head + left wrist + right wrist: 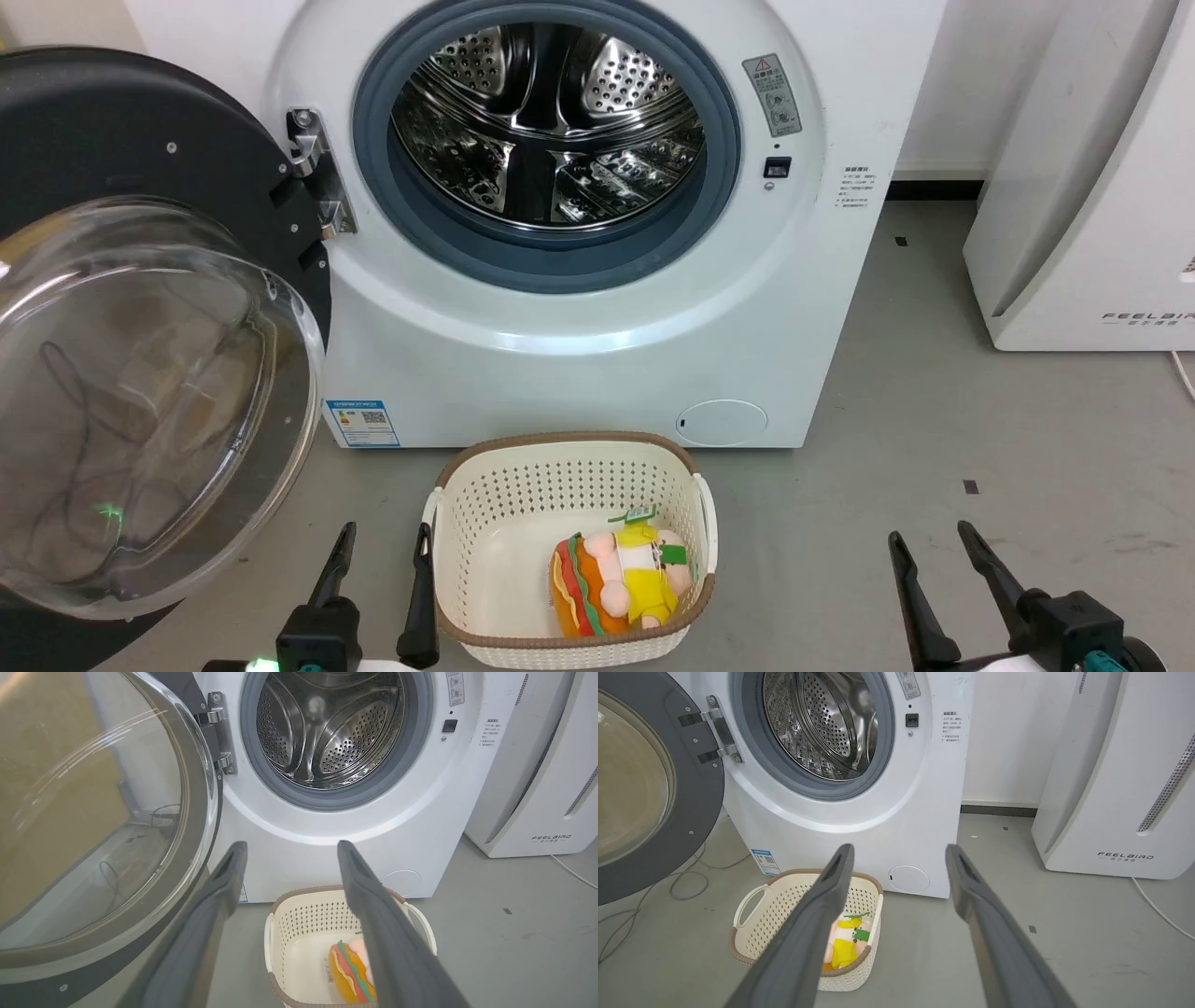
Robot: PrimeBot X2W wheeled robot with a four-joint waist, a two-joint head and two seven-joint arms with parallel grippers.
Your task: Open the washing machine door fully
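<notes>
**Door stood wide open at the left, both grippers empty**

The white boxy front-loading washing machine faced the robot, its perforated steel drum fully exposed. The large round black washing machine door hung from the metal hinge at the drum's left. Its inner face and bulging clear glass bowl pointed back toward the robot. The door's left edge was cut off in all 3 views. A white floor appliance stood at the right, partly out of frame. A cream perforated plastic basket sat before the machine, holding a colourful plush toy that a finger partly hid in each wrist view. The left gripper and right gripper were both spread, holding nothing. The right wrist view showed thin cables on the floor below the door.
</notes>
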